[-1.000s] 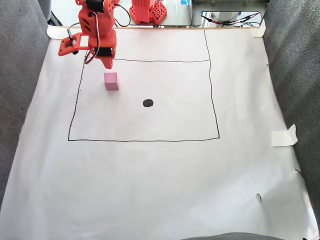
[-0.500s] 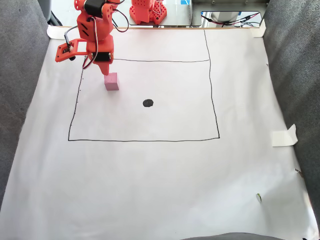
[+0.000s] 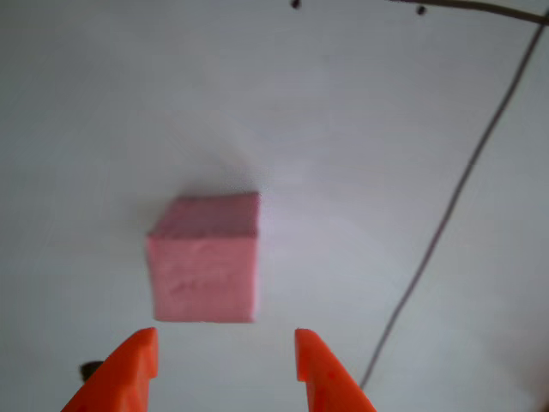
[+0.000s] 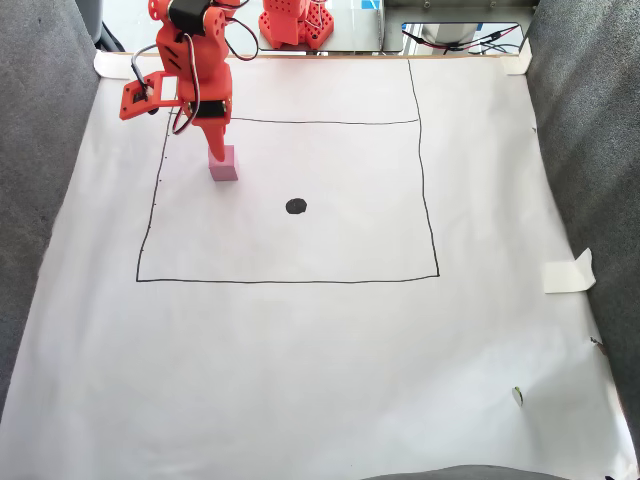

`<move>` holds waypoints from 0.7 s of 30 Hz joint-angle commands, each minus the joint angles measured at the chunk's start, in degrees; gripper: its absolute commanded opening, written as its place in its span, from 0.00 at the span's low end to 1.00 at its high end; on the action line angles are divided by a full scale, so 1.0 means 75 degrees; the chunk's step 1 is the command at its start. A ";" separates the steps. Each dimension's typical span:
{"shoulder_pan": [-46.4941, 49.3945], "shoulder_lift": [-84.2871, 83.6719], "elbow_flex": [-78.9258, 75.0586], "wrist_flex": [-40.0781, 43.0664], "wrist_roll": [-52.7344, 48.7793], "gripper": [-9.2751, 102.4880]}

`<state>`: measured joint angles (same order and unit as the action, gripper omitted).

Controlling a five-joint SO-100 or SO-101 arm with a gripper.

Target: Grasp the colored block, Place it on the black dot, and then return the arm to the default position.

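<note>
Orange gripper (image 3: 225, 354), fingers parted and empty, poised just short of the pink foam cube (image 3: 206, 257) to straddle it; black dot (image 4: 296, 206) lies well right

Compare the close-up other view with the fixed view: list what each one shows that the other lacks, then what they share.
Close-up view alone: the two orange fingertips spread apart with the pink block's rough front face just beyond them, not yet between them.

Fixed view alone: the whole drawn rectangle, the arm's body, and a tape scrap at the paper's right edge.

Both: the pink block, the black dot, the open hand, white paper and a drawn line.
</note>
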<state>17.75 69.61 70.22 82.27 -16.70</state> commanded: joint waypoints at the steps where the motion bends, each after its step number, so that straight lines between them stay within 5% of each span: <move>1: 0.0000 0.0293 -0.0305 0.0328 -0.0234 0.30; 21: 0.0152 -0.0352 -0.0363 -0.0422 -0.0187 0.38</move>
<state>18.72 66.45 70.14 79.80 -18.54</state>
